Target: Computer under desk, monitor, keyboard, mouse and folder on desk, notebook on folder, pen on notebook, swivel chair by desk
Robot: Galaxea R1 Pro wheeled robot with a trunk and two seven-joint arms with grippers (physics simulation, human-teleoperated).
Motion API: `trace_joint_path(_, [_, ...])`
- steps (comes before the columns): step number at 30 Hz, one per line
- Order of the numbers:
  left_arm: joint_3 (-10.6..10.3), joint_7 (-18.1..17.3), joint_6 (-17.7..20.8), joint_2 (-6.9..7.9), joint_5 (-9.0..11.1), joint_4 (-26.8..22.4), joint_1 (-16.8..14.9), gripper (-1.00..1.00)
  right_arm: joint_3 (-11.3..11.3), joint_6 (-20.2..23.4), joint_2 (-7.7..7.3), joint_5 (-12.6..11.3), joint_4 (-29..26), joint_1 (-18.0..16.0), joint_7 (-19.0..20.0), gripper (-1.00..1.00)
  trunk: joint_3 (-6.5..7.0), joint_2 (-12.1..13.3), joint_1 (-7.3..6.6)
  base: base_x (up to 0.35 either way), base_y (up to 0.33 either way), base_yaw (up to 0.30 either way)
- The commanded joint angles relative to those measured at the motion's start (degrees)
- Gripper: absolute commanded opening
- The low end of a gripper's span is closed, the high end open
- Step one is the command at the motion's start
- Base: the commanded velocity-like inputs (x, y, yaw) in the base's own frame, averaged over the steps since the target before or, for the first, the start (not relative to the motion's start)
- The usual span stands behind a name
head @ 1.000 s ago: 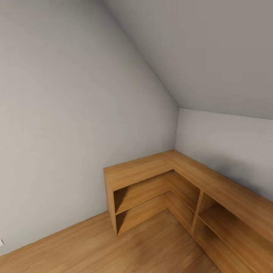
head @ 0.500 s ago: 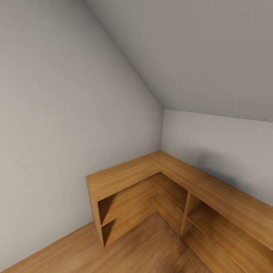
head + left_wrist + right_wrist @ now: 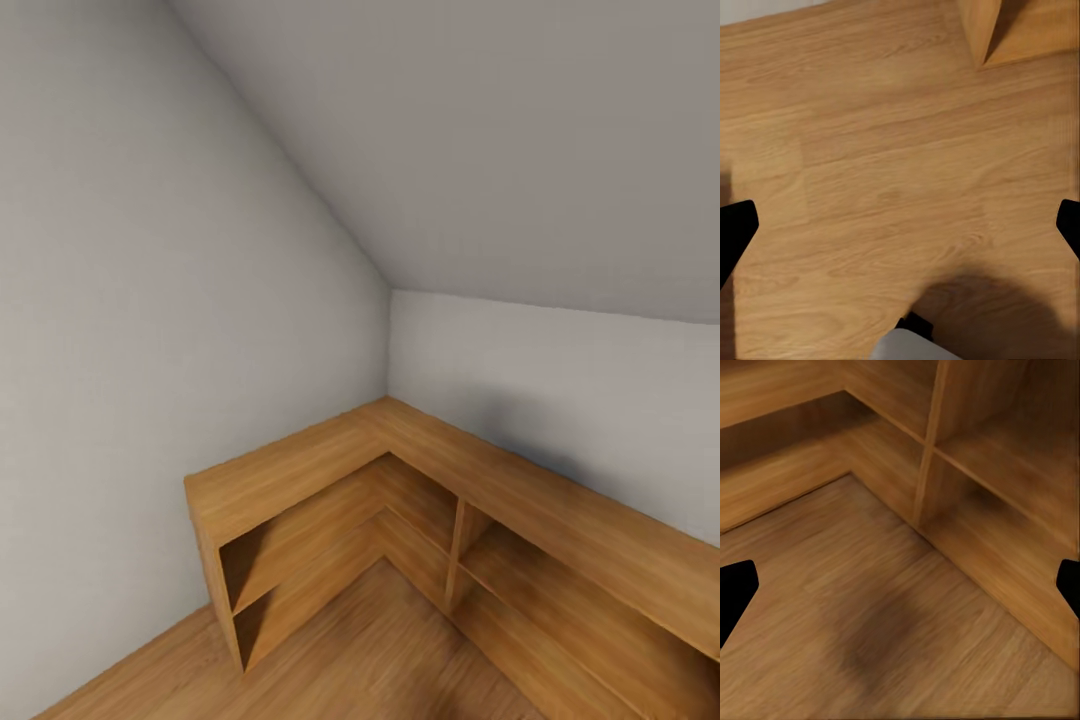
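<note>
Room corner – L-shaped wooden shelf unit (image 3: pixel 300 470) against grey walls (image 3: pixel 120 350) | left gripper (image 3: pixel 900 225) spread wide over wood floor (image 3: pixel 870 150) | right gripper (image 3: pixel 900 585) spread wide – facing shelf compartments

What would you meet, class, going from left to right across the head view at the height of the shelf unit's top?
Left grey wall → short wing of the L-shaped wooden shelf unit → inner corner of the unit → long wing running off to the right.
</note>
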Motion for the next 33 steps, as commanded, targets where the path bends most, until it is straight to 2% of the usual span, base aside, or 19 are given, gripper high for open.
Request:
trace_joint_path(1, [-0.49,0.40,-0.13,0.05,0.32,-0.08,0.00,1.00,0.50,-0.11,0.01,0.01,0.08,-0.04,-0.46,1.00,0.01,-0.03,0.03,0.153,0.103,-0.264])
trace_joint_path(11, [-0.49,0.40,-0.13,0.03,0.32,-0.08,0.00,1.00,0.51,-0.11,0.00,0.11,0.08,-0.04,-0.46,1.00,0.26,-0.03,0.03,0.200,0.120,-0.264])
trace_joint_path(16, [-0.49,0.40,-0.13,0.00,0.32,-0.08,0.00,1.00,0.44,-0.07,0.05,1.66,0.08,-0.04,-0.50,1.00,0.38,-0.03,0.03,0.029,0.013,-0.244])
trace_joint_path(22, [-0.49,0.40,-0.13,0.01,0.32,-0.08,0.00,1.00,0.34,-0.02,0.14,2.40,0.08,-0.04,-0.60,1.00,0.42,-0.03,0.03,0.004,0.002,-0.061])
trace_joint_path(33, [-0.49,0.40,-0.13,0.00,0.32,-0.08,0.00,1.00,0.30,0.32,0.17,2.35,0.03,-0.04,-0.63,1.00,-0.08,-0.03,0.03,0.000,0.000,-0.110])
